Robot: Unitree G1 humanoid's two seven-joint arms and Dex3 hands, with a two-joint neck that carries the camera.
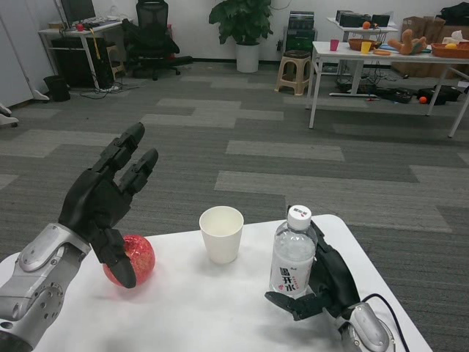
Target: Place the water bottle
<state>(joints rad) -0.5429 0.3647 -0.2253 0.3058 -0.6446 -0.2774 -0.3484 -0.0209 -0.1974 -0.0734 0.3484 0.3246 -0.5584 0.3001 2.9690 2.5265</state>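
While the bottle [293, 253] stands upright on the table [205, 308], the right hand [322, 282] grasps it from the side. A cup [221, 233] stands just left of it. The left hand [102, 202], fingers spread and empty, is raised beside a red apple [139, 257].

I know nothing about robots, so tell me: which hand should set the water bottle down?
The right hand: it already grips the upright water bottle. The left hand is raised, holding nothing.
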